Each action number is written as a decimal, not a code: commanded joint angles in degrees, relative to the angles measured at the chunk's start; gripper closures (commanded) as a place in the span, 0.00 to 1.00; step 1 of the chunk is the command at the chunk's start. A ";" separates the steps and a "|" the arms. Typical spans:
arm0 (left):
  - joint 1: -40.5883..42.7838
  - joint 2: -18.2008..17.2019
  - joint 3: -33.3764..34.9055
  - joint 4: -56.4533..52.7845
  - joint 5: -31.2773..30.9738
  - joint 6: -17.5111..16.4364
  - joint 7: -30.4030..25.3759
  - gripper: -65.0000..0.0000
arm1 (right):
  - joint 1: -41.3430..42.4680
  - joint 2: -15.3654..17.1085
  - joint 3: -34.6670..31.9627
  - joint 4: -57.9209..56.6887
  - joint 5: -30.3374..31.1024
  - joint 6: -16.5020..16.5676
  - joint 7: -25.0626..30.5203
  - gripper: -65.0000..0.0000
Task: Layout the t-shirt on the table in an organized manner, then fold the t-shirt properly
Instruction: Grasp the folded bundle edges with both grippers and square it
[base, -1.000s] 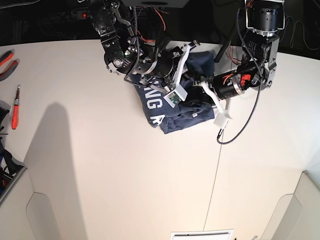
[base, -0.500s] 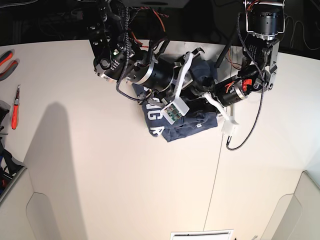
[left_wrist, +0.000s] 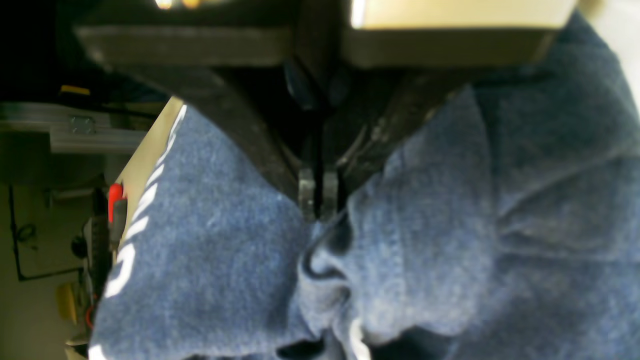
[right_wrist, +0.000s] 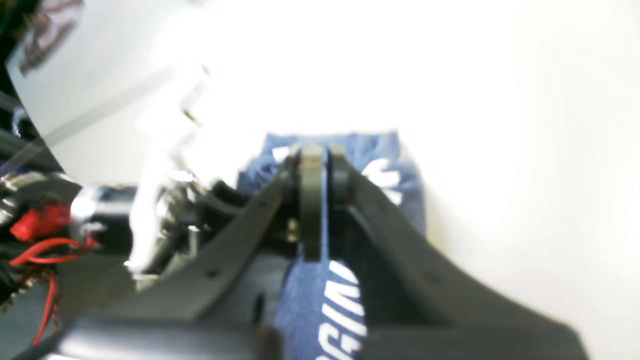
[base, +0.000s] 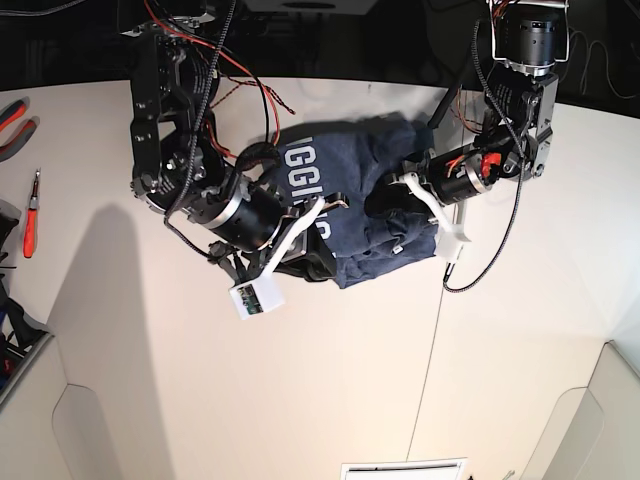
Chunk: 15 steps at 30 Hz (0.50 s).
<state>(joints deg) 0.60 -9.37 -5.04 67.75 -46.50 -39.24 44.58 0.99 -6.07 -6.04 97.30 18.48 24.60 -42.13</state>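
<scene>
The navy t-shirt (base: 370, 160) lies bunched at the back middle of the white table (base: 300, 380), with white lettering showing on its left part. My right gripper (base: 330, 205) is at the shirt's left front edge. In the right wrist view it (right_wrist: 312, 200) is nearly shut on nothing, above the lettered fabric (right_wrist: 320, 300). My left gripper (base: 395, 190) is at the shirt's right side. In the left wrist view it (left_wrist: 317, 200) is shut on a fold of the blue cloth (left_wrist: 425, 225). Much of the shirt is crumpled under itself.
A red-handled tool (base: 30, 225) and pliers (base: 10, 125) lie at the table's left edge. A dark seam (base: 430, 350) runs down the table right of centre. A white panel (base: 405, 468) sits at the front edge. Both arm bases stand along the back.
My right arm has swung left and forward. My left gripper has stayed near the shirt's right side.
</scene>
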 joint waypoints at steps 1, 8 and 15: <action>-0.59 -0.31 -0.11 0.70 -0.57 -0.76 -0.22 1.00 | 2.25 -0.48 0.02 -0.33 1.38 0.31 1.79 1.00; -0.55 -0.31 -0.13 0.70 -0.52 -0.76 -0.20 1.00 | 3.58 -0.46 0.04 -7.96 0.28 0.24 2.64 1.00; -0.52 -0.31 -0.13 0.70 -0.57 -0.76 -0.20 1.00 | 5.92 0.39 0.04 -20.37 -10.73 -2.62 15.69 1.00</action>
<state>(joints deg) 0.73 -9.45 -5.08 67.75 -46.52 -39.24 44.58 5.89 -5.58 -6.02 75.85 7.62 22.13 -26.92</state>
